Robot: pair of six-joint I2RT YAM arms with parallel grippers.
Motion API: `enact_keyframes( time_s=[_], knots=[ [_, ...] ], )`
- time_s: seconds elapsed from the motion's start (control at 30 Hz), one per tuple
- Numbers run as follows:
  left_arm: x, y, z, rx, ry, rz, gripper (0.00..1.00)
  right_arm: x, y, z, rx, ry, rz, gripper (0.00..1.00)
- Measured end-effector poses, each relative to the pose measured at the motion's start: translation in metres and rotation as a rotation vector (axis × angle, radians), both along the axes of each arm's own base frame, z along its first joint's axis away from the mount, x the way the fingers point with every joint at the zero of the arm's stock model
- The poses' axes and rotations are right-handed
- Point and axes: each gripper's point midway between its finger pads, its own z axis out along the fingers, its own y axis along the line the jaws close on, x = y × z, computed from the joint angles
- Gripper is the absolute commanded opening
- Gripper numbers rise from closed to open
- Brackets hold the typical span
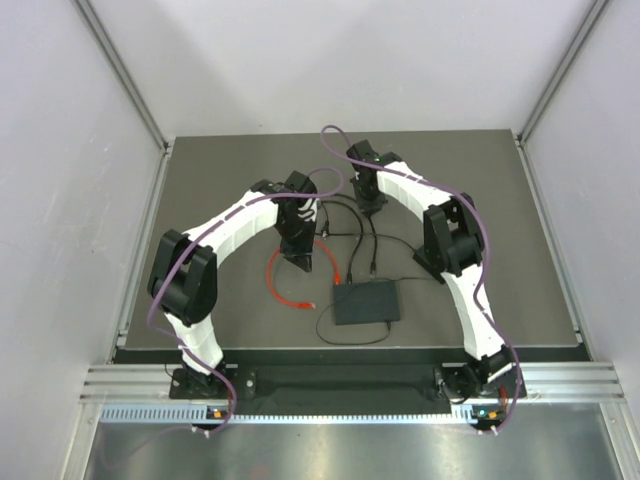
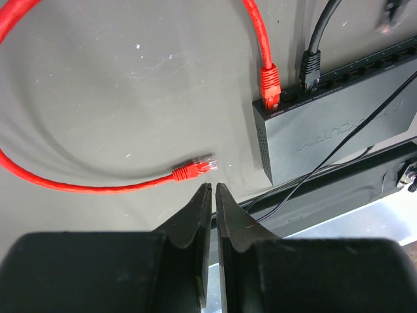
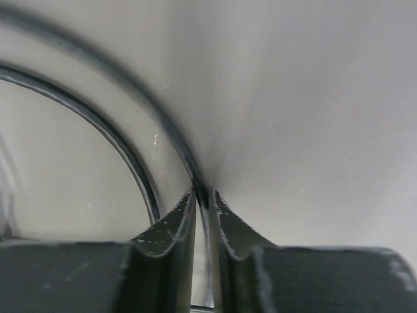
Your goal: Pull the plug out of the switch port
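The switch [image 1: 366, 301] [image 2: 339, 127] is a flat dark box lying near the table's front. A red plug [image 2: 269, 81] sits in its end port, and a black plug [image 2: 309, 68] sits in the port beside it. The red cable [image 1: 273, 275] loops round to a loose red plug [image 2: 193, 168] lying on the mat. Just short of that loose plug hovers my left gripper [image 2: 214, 188] [image 1: 297, 262], shut with nothing in it. My right gripper [image 3: 203, 195] [image 1: 372, 205] is farther back on the table, shut on a black cable [image 3: 171, 140] that passes between its tips.
A second black cable [image 3: 98, 117] arcs to the left of the right gripper. Another black plug [image 1: 373, 268] lies loose just behind the switch. A thin black wire [image 1: 350, 341] loops in front of the switch, close to the table's front edge [image 1: 350, 352].
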Motion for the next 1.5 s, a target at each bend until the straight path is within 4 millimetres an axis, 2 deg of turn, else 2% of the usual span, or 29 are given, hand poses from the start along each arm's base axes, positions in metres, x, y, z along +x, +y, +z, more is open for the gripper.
enact_keyframes(
  time_s=[0.13,0.33,0.47,0.53,0.67,0.8,0.87,0.97,1.03,1.17,1.27,1.37,1.5],
  knots=[
    [0.0,0.0,0.0,0.0,0.0,0.0,0.12,0.004,-0.005,0.002,-0.029,-0.018,-0.002,0.0],
    [0.001,0.002,0.0,0.003,-0.002,0.004,0.12,0.027,-0.02,0.022,-0.088,-0.106,-0.034,0.0],
    [0.001,0.002,0.0,0.004,-0.001,0.006,0.12,0.045,-0.045,0.047,-0.139,-0.184,-0.077,0.0],
    [0.001,0.002,0.0,0.003,-0.002,0.005,0.12,0.054,-0.063,0.066,-0.163,-0.227,-0.107,0.0],
    [0.002,0.002,0.0,0.004,-0.001,0.006,0.12,0.065,-0.109,0.116,-0.199,-0.32,-0.18,0.0],
    [0.003,0.003,-0.001,0.002,0.002,0.006,0.12,0.062,-0.159,0.171,-0.209,-0.406,-0.251,0.0],
    [0.006,0.002,-0.002,-0.001,0.006,0.009,0.12,0.059,-0.181,0.192,-0.204,-0.437,-0.282,0.0],
    [0.01,0.002,-0.004,-0.003,0.01,0.011,0.12,0.053,-0.218,0.211,-0.2,-0.465,-0.331,0.0],
    [0.012,0.002,-0.006,-0.007,0.017,0.009,0.12,0.048,-0.24,0.213,-0.184,-0.462,-0.36,0.0],
    [0.012,0.002,-0.01,-0.014,0.03,0.001,0.12,0.041,-0.284,0.2,-0.155,-0.417,-0.44,0.0],
    [0.013,0.002,-0.009,-0.025,0.034,0.003,0.12,0.035,-0.305,0.191,-0.14,-0.387,-0.517,0.0],
    [0.015,0.002,-0.008,-0.037,0.035,0.007,0.12,0.031,-0.315,0.183,-0.146,-0.38,-0.585,0.0],
    [0.017,0.005,-0.008,-0.043,0.036,0.016,0.12,0.035,-0.312,0.163,-0.136,-0.36,-0.606,0.0]
  ],
)
